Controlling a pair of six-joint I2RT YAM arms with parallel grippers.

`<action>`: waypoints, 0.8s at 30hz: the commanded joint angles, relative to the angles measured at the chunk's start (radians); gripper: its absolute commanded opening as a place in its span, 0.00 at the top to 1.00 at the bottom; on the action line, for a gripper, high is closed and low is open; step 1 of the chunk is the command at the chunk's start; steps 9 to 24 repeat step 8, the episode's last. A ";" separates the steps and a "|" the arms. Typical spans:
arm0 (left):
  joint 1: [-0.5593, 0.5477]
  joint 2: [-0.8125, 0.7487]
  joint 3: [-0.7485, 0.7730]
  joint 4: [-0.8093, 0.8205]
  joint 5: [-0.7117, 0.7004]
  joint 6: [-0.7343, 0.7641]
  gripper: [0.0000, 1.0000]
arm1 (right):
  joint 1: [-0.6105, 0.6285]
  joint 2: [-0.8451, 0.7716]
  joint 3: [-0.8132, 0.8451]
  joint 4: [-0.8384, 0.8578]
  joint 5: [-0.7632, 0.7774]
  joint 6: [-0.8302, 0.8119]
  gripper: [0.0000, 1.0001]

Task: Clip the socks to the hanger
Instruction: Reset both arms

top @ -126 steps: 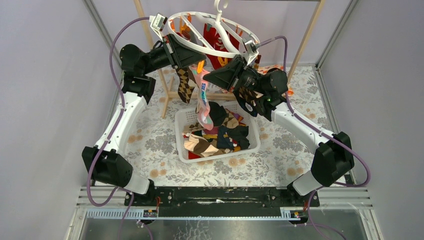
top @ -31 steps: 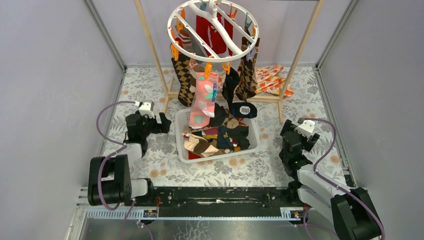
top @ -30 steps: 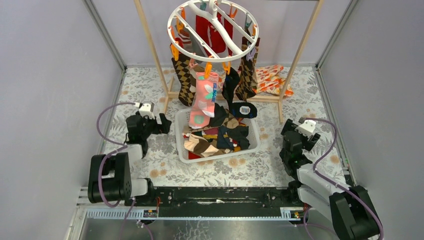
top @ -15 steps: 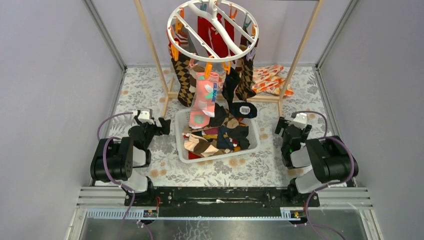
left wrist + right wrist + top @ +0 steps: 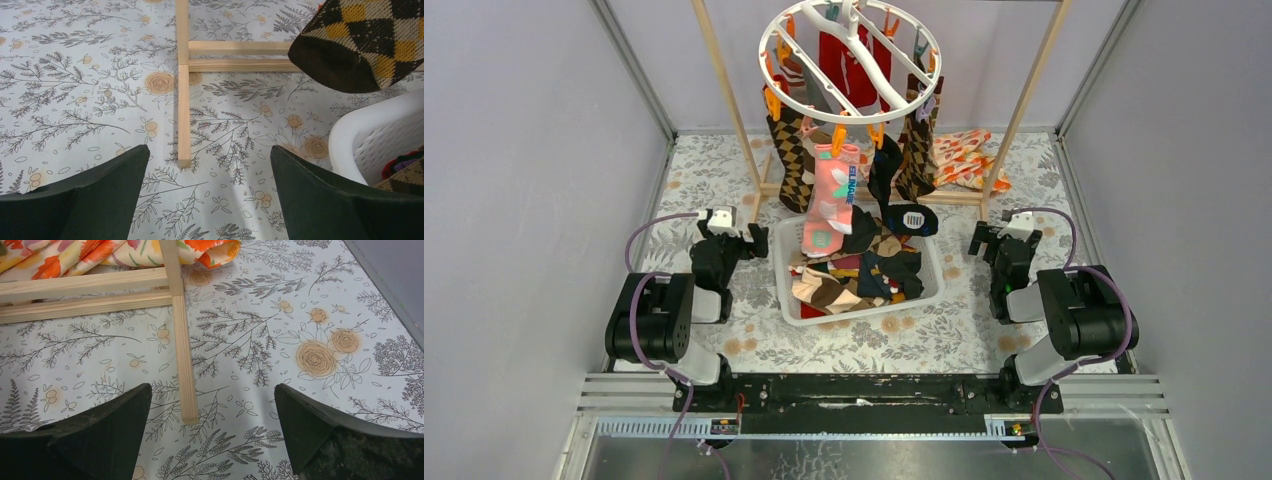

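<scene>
Left tool (image 5: 209,155): fingers spread wide with nothing between them, low over the table (image 5: 75,75).
Right tool (image 5: 212,390): also wide apart and empty, low over the table.
Hanger (image 5: 804,110): high up ahead of both tools, midway between them and well apart from either, hung on the rack (image 5: 183,100).
Hung socks: an argyle sock (image 5: 794,165), a pink sock (image 5: 829,195), a black sock (image 5: 884,170), a second argyle sock (image 5: 916,150) and a red sock (image 5: 844,60) dangle from the hanger.
Loose socks (image 5: 854,275): heaped in the basket (image 5: 786,285), which lies between the two tools, just right of the left one.
Ahead of left tool: a rack foot runs straight out between the fingers. The toe of the first argyle sock hangs ahead to the right, and the basket rim sits by the right finger.
Ahead of right tool: another rack foot lies between the fingers. A floral cloth (image 5: 75,255) is bunched ahead to the left, beyond the rack's rail.
</scene>
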 commanded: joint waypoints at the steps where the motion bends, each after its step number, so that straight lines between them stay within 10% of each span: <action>1: -0.004 -0.003 0.009 0.026 -0.036 0.028 0.01 | -0.005 -0.012 0.008 0.040 -0.018 -0.004 0.00; 24: -0.016 -0.004 0.014 0.015 -0.061 0.034 0.01 | -0.004 -0.012 0.009 0.041 -0.018 -0.004 0.00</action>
